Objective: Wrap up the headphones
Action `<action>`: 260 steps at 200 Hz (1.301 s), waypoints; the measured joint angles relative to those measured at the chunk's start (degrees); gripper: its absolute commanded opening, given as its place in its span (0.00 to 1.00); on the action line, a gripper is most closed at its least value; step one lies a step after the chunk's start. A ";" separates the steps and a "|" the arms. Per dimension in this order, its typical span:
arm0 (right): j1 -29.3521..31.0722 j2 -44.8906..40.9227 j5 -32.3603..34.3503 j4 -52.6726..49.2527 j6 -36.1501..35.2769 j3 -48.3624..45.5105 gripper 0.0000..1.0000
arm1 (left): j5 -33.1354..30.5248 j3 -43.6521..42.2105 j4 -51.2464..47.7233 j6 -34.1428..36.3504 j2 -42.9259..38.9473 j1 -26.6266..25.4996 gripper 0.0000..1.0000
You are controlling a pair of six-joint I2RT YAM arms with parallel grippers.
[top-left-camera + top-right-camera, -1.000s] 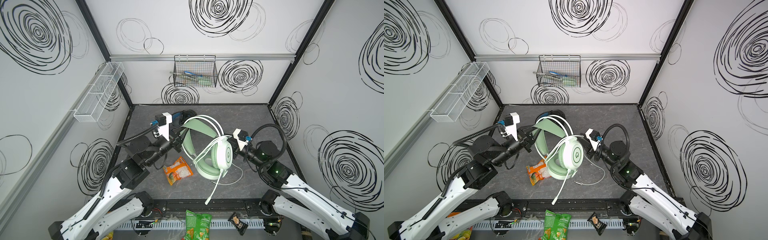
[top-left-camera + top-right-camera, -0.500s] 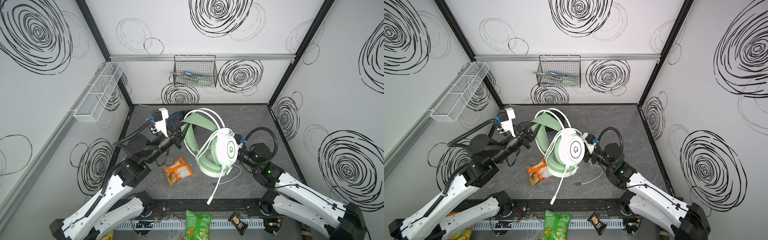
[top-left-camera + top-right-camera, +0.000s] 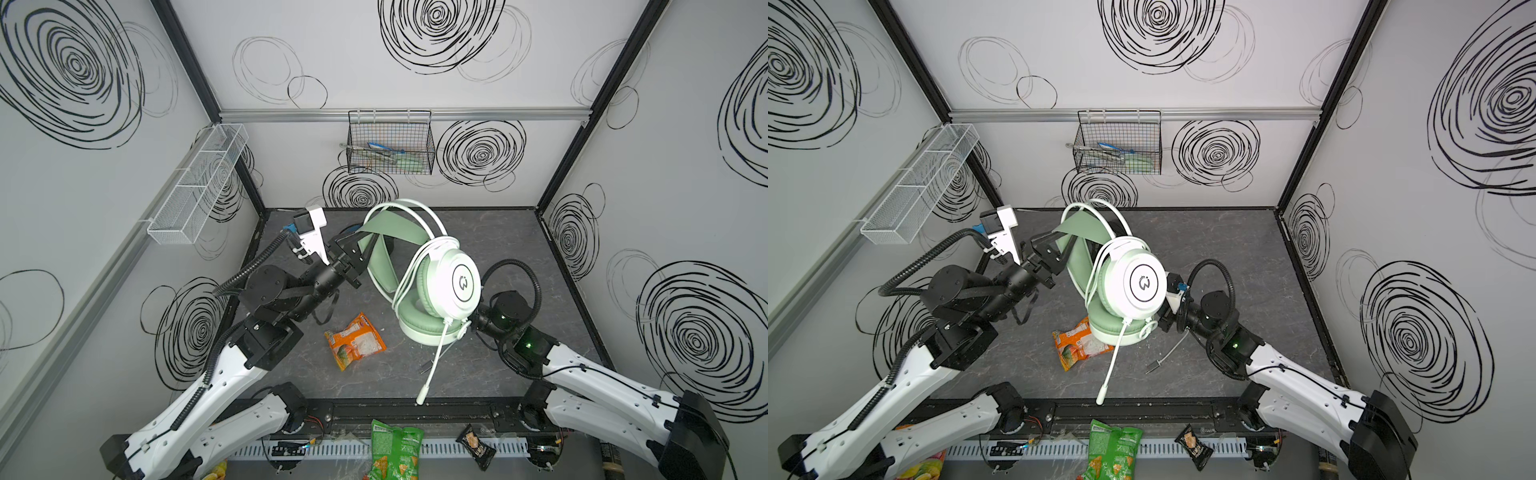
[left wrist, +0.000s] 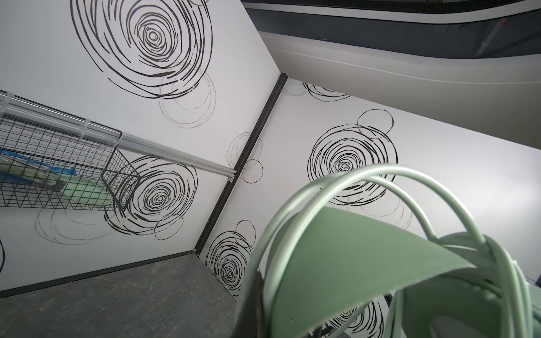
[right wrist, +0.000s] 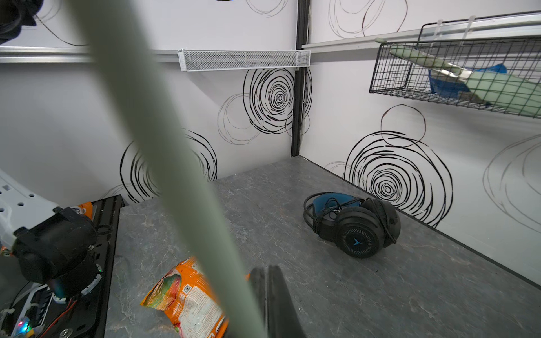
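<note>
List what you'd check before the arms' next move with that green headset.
1. Left jaws clamped on the headband of the mint-green headset: ok.
2. Right jaws holding the whitish cable: cannot tell; shut, but no view shows what they pinch.
3. Cable wrapped: not ok; its plug end lies loose on the table.
4. Black headset out of the way by the back wall: ok.
5. Table near cable uncluttered: not ok; orange snack bag lies close.
</note>
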 measured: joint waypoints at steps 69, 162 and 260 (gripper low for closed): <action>0.00 9.77 8.20 0.87 6.25 4.72 0.00 | 0.96 -0.96 2.43 -4.48 0.44 0.00 0.00; 8.39 16.74 12.17 4.13 8.87 7.08 0.03 | -5.77 -3.78 7.04 -9.55 2.21 -0.28 0.00; 11.82 22.75 11.78 12.66 13.40 6.12 0.11 | -10.38 -3.80 12.85 -12.02 5.07 -1.79 0.00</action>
